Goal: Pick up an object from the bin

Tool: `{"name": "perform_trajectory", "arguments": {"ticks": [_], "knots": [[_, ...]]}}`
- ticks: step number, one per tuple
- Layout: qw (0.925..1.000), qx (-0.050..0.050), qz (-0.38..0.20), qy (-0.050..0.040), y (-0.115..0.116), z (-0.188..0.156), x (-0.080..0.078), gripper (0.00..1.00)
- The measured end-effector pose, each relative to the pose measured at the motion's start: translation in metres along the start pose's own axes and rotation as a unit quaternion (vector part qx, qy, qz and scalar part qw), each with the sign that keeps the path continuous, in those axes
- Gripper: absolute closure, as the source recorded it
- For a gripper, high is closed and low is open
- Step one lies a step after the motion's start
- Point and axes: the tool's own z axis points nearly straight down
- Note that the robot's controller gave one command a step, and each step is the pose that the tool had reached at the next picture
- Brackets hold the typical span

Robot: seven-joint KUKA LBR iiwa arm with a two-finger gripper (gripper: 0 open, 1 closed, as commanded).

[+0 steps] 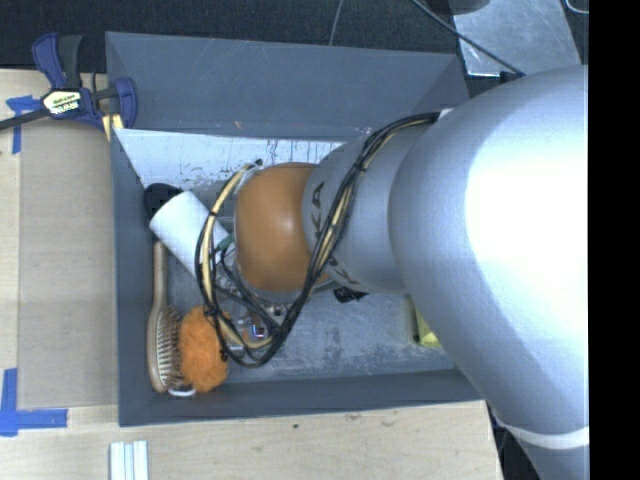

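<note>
My gripper is low in the bin's left half, mostly hidden under the arm's cover and cable loops. Just left of it and below lies an orange fuzzy ball, resting against a wooden hairbrush that lies along the left wall. A white cylinder lies tilted up and left of the gripper, with a small black thing behind it in the far left corner.
A yellow thing pokes out from under the arm near the bin's right side. The arm covers most of the bin's middle and right. Bare floor shows along the front wall.
</note>
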Motion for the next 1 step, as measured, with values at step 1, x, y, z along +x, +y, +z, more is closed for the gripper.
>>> {"name": "perform_trajectory", "arguments": {"ticks": [1], "knots": [[1.0,0.0,0.003,-0.002,-0.0033,-0.0018,-0.0024,1.0]]}}
